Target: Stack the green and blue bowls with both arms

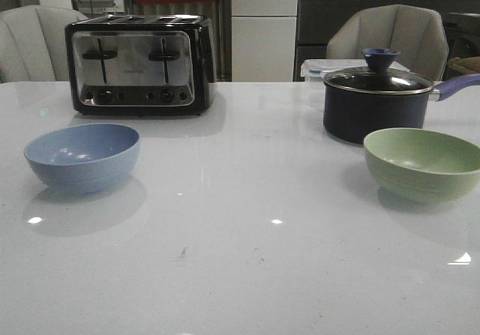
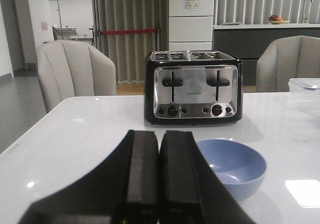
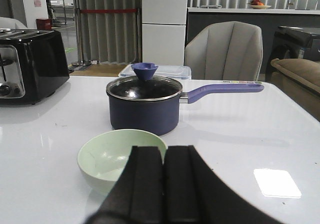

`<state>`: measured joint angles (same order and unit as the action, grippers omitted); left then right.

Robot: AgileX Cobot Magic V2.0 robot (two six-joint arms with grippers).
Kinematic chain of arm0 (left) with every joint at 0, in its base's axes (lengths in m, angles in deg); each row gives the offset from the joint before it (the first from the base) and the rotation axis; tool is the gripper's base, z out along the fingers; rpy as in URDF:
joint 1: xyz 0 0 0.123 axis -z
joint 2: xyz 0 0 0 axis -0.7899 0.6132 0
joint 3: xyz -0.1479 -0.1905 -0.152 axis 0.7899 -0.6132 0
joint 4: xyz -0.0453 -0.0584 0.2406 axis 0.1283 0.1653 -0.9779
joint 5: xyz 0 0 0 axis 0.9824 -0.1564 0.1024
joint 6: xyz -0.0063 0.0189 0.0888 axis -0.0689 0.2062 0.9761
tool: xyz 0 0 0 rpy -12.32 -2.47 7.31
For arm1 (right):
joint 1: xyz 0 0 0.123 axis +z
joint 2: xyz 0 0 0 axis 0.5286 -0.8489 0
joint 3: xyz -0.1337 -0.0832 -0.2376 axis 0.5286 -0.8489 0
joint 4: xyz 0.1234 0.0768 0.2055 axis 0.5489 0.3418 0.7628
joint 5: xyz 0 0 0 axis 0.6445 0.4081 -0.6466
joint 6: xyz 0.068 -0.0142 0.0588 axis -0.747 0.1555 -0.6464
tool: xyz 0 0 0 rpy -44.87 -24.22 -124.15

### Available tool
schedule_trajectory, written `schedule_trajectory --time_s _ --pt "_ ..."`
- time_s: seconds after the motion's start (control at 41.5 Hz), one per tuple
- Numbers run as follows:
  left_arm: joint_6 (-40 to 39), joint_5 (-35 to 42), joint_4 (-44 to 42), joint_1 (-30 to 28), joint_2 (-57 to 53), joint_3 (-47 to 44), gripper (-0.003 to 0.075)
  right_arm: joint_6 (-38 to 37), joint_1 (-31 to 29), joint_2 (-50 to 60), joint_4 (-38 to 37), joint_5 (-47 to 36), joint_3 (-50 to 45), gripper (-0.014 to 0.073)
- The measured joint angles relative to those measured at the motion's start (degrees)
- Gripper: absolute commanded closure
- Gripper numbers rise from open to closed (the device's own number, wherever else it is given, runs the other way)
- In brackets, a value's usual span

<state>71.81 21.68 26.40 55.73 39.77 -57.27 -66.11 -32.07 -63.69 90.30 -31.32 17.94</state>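
The dusty blue bowl (image 1: 82, 155) stands upright and empty on the white table at the left. The sage green bowl (image 1: 424, 163) stands upright and empty at the right. Neither arm shows in the front view. In the left wrist view my left gripper (image 2: 159, 134) is shut and empty, hovering short of the blue bowl (image 2: 232, 166), which lies just beside its fingers. In the right wrist view my right gripper (image 3: 165, 149) is shut and empty, short of the green bowl (image 3: 112, 156), whose near rim it partly hides.
A black and chrome toaster (image 1: 141, 64) stands behind the blue bowl. A dark navy lidded saucepan (image 1: 379, 103) with a long handle stands just behind the green bowl, a clear lidded box (image 1: 319, 69) behind it. Grey chairs stand beyond the table's far edge.
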Motion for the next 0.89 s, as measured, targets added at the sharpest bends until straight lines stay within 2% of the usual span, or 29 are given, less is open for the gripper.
schedule_trajectory --time_s 0.699,0.892 --pt "0.0 0.0 0.0 0.0 0.0 0.0 0.0627 0.0 0.0 0.0 0.0 0.0 0.0 0.0526" --pt "0.0 2.7 0.0 0.0 0.0 0.1 0.0627 0.0 0.0 0.0 0.0 -1.3 0.0 0.0526"
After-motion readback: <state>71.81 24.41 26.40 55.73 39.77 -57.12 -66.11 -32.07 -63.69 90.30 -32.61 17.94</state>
